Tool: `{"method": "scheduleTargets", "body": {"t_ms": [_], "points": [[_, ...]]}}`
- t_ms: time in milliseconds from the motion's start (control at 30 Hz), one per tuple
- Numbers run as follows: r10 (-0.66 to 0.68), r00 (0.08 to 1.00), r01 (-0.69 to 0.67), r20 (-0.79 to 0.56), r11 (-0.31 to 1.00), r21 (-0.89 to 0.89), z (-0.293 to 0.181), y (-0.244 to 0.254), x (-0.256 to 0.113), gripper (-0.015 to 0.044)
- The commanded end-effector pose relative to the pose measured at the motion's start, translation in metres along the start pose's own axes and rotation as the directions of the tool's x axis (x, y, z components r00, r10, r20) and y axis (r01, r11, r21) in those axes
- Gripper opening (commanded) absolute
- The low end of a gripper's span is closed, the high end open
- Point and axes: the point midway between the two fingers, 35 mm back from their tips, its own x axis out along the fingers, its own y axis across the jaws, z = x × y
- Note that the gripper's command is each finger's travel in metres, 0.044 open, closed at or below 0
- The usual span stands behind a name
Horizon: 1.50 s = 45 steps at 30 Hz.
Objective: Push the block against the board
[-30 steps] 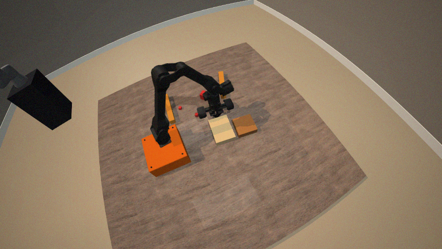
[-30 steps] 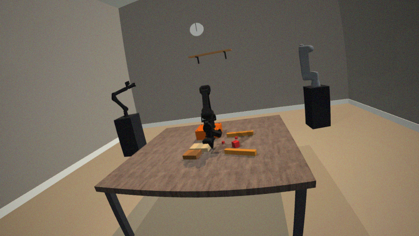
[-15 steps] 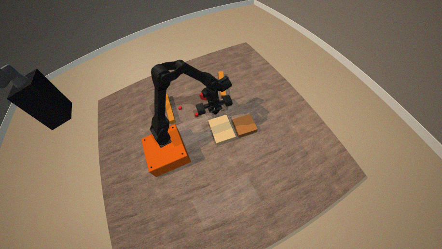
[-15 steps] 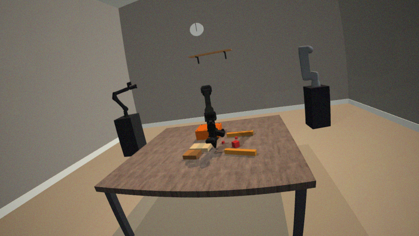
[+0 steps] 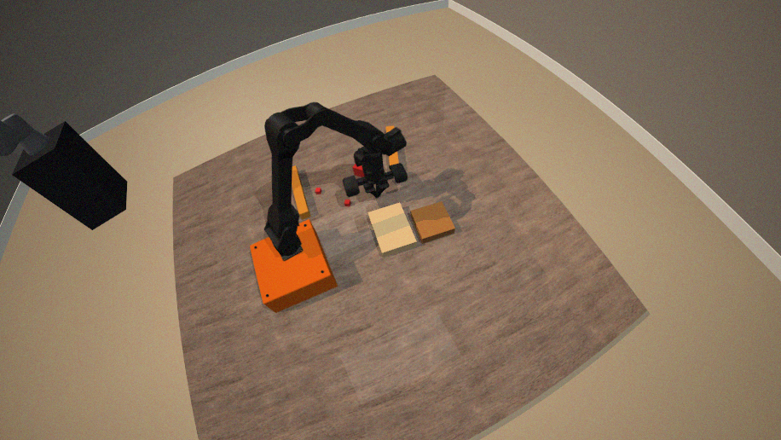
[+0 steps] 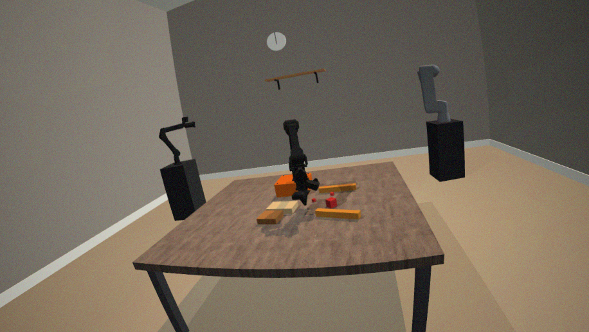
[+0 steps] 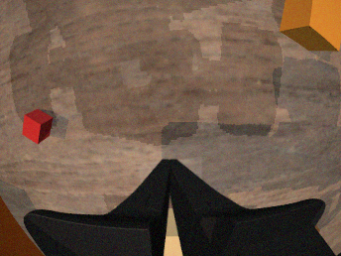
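Observation:
The pale wooden board lies flat on the table. The brown square block lies flat beside its long right side in the top view. A narrow dark strip shows between them; whether they touch at any point is unclear. Their front edges look nearly even in that view, while the board reaches farther back. My gripper is shut and empty. Its tips point down just beyond the board's back end, a little above the table, apart from both parts.
A red cube and two small red cubes lie behind and left of the board in the top view. Orange bars lie farther off. The orange base stands left of the board.

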Motion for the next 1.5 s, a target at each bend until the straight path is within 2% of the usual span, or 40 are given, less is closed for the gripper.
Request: {"method": "scheduleTargets", "body": {"t_ms": [0, 267, 700, 1067, 1467], "points": [[-0.031, 0.999, 0.031, 0.008, 1.000, 0.000, 0.001, -0.005, -0.040, 0.0000], [-0.035, 0.999, 0.034, 0.013, 0.999, 0.024, 0.000, -0.006, -0.035, 0.0000], [-0.034, 0.999, 0.027, 0.006, 0.894, 0.446, -0.052, 0.008, -0.039, 0.0000], [-0.032, 1.000, 0.020, 0.001, 0.668, 0.744, -0.091, 0.026, -0.040, 0.0000], [-0.028, 1.000, 0.012, -0.003, 0.316, 0.949, -0.127, 0.053, -0.039, 0.0000]]}}
